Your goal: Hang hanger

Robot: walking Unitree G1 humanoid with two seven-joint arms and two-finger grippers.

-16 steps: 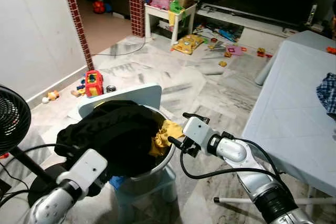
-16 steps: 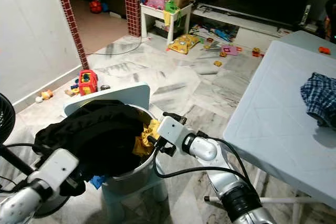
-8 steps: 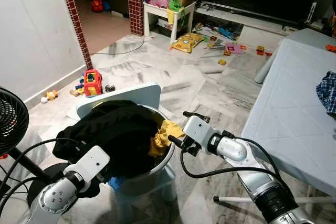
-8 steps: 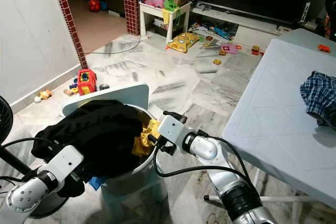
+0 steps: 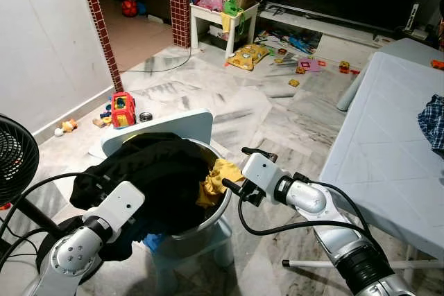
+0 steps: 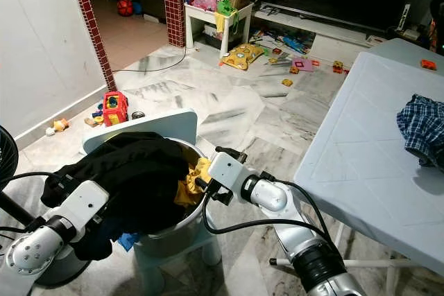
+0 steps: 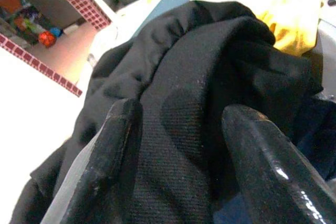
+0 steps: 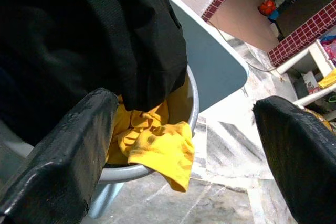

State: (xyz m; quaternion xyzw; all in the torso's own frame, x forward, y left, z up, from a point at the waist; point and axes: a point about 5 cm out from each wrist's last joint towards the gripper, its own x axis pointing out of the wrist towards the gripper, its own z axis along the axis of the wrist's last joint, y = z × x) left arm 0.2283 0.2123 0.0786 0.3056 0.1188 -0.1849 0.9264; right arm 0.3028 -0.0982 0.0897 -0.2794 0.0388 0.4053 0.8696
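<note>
A metal basin (image 5: 220, 207) sits on a light-blue chair (image 5: 182, 125). Over it lies a heaped black garment (image 5: 159, 171), with a yellow cloth (image 5: 216, 178) hanging over the rim. My left gripper (image 7: 181, 111) is open at the near left side of the heap, its fingers (image 7: 107, 161) pressed against the black fabric with a fold between them. On the basin's right side my right gripper (image 5: 234, 167) is held wide open, just beside the yellow cloth (image 8: 157, 148) and apart from it. I see no hanger.
A black fan (image 5: 14, 157) and its cable stand at the left. A white table (image 5: 388, 143) with a checked cloth (image 6: 420, 126) fills the right. Toys litter the floor (image 5: 123, 109) beyond the chair. A small white table (image 5: 225, 15) and a brick pillar (image 5: 97, 19) stand at the back.
My left arm has pushed forward against the black garment. The right arm has stayed where it was.
</note>
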